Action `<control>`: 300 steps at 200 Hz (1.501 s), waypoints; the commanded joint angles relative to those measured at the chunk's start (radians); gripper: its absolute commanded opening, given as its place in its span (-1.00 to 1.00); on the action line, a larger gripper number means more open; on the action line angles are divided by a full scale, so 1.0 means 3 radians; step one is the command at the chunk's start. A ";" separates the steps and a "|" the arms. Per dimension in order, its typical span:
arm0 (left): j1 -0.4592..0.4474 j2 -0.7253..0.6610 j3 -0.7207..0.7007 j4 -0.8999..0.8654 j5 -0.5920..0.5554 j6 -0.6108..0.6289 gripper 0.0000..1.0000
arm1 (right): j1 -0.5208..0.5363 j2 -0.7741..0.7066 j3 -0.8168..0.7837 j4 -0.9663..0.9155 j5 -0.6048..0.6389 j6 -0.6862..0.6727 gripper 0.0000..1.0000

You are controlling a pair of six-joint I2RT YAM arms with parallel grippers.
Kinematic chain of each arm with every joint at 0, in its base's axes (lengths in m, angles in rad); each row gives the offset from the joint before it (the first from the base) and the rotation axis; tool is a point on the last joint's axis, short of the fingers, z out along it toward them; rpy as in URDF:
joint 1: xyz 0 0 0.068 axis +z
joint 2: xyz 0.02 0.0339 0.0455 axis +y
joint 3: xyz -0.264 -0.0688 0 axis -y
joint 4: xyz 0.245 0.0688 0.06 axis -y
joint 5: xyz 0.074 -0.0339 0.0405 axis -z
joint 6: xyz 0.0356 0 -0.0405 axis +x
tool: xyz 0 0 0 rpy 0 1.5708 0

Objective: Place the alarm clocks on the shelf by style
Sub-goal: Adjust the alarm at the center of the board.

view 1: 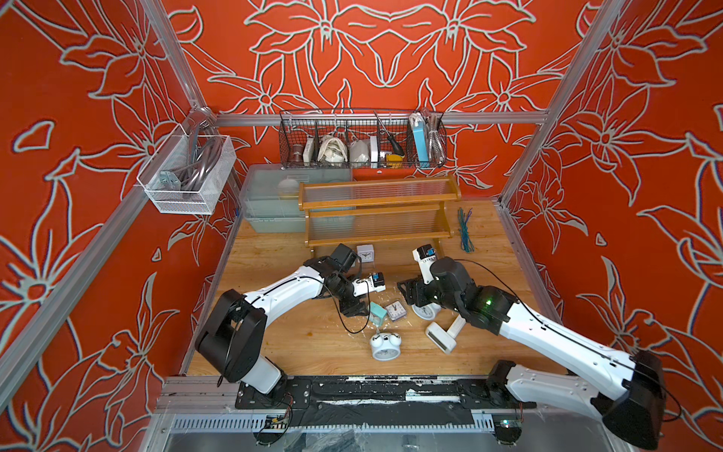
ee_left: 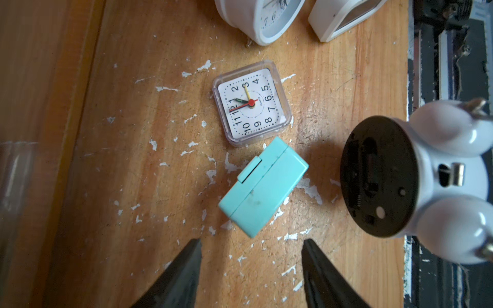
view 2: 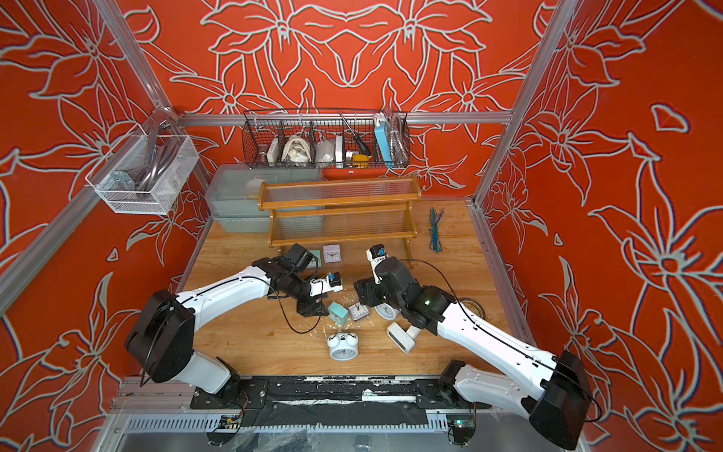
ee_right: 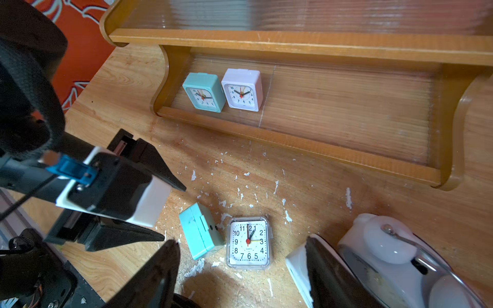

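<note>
The shelf point(view 1: 377, 211) stands at the back; its lowest tier holds a teal square clock point(ee_right: 204, 92) and a white square clock point(ee_right: 242, 89) side by side. On the table lie another teal clock point(ee_left: 262, 186) on its side, a clear-cased square clock point(ee_left: 252, 104), a twin-bell clock point(view 1: 385, 346), a second round clock point(view 1: 424, 312) under the right arm, and two white digital clocks point(view 1: 440, 336). My left gripper point(ee_left: 252, 241) hangs open just short of the lying teal clock. My right gripper point(ee_right: 241, 241) is open above the clear-cased clock, holding nothing.
A black wire basket point(view 1: 362, 141) hangs on the back wall above translucent bins point(view 1: 270, 199). Green twist ties point(view 1: 465, 231) lie right of the shelf. A tape roll point(view 2: 473, 307) sits by the right arm. A white mesh basket point(view 1: 187, 176) hangs at the left.
</note>
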 commanded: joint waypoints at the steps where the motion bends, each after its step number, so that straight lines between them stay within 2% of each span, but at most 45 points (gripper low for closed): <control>1: -0.0075 0.0093 0.0069 0.0014 -0.0014 0.0091 0.22 | 0.0012 -0.0093 -0.0082 -0.0014 0.0140 -0.0012 0.55; 79: -0.0196 0.0356 0.0186 0.0104 -0.0039 0.0088 0.19 | 0.0009 -0.0111 -0.0159 0.0036 0.0158 -0.0028 0.55; 120: -0.0255 0.0407 0.0176 0.0099 -0.0042 0.0093 0.11 | 0.0004 -0.0123 -0.0213 0.0045 0.0193 -0.0023 0.56; 185: -0.0283 0.0273 0.0085 0.0079 -0.0132 0.0275 -0.33 | 0.0008 -0.0079 -0.0234 0.0077 0.0194 -0.0002 0.49; 210: -0.0274 0.0146 -0.0013 0.0099 -0.0249 0.0273 -0.40 | 0.0003 -0.0038 -0.0219 0.0074 0.0176 -0.0005 0.47; 300: 0.0159 -0.0172 -0.0234 0.0322 -0.0407 -0.0455 -0.43 | 0.0009 0.0257 -0.0147 0.0208 -0.0177 0.0077 0.44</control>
